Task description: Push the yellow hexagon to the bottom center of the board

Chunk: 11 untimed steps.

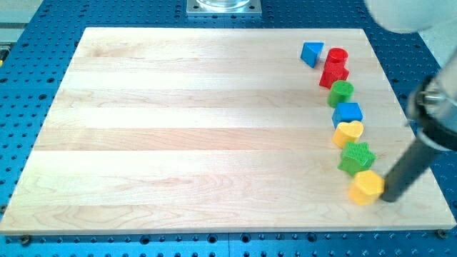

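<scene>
The yellow hexagon [367,186] lies near the board's bottom right corner, at the lower end of a line of blocks. My tip [389,198] is just to its right, touching or almost touching its right side. The dark rod slants up to the view's right. Above the hexagon the line runs upward: a green star [356,157], a yellow heart [348,133], a blue block [348,113], a green cylinder [341,92], a red block [333,75], a red cylinder [337,56] and a blue block [311,53].
The wooden board [193,135] lies on a blue perforated table [21,78]. A metal mount [223,7] shows at the view's top. The arm's blurred body [437,107] hangs over the board's right edge.
</scene>
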Motion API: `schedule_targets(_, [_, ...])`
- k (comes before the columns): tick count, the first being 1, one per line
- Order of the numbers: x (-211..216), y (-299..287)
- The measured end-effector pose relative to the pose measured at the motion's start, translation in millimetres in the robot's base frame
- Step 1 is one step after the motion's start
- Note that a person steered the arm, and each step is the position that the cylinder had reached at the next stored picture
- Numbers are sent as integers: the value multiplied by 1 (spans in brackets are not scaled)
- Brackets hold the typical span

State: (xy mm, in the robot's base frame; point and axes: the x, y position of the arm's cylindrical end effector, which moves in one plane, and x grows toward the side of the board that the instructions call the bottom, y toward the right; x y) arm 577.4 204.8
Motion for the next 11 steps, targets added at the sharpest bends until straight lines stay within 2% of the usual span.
schedule_targets(1, [0,-76])
schedule_targets(3, [32,-85])
schedule_targets(4, [9,-162])
schedule_targets(5, [5,-194])
schedule_targets(6, [-27,-148])
schedule_targets(7, [-43,-200])
schedule_targets(8, [-24,-233])
schedule_targets(9, [-14,-219])
schedule_targets(10, [38,-117])
schedule_targets(11, [36,29])
